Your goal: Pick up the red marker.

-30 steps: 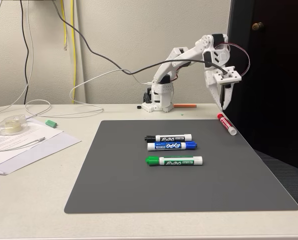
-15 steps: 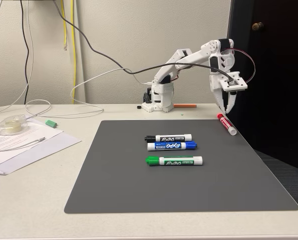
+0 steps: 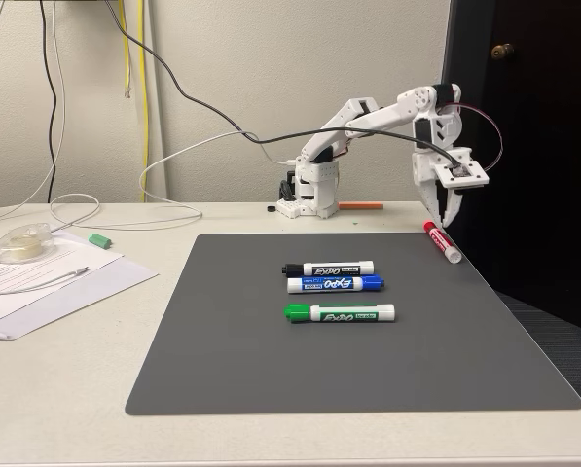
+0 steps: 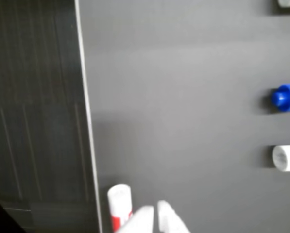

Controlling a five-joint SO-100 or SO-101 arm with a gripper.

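Arm stretched rightward in the fixed view, gripper (image 3: 444, 220) (fingers nearly together, holding nothing) just above the red marker (image 3: 443, 241).

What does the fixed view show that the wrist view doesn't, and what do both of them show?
Fixed view alone: the white arm, orange stick, and papers at left. Wrist view alone: marker ends seen head-on. Both: the grey mat, red marker at its edge, blue marker, and the gripper near the red marker.
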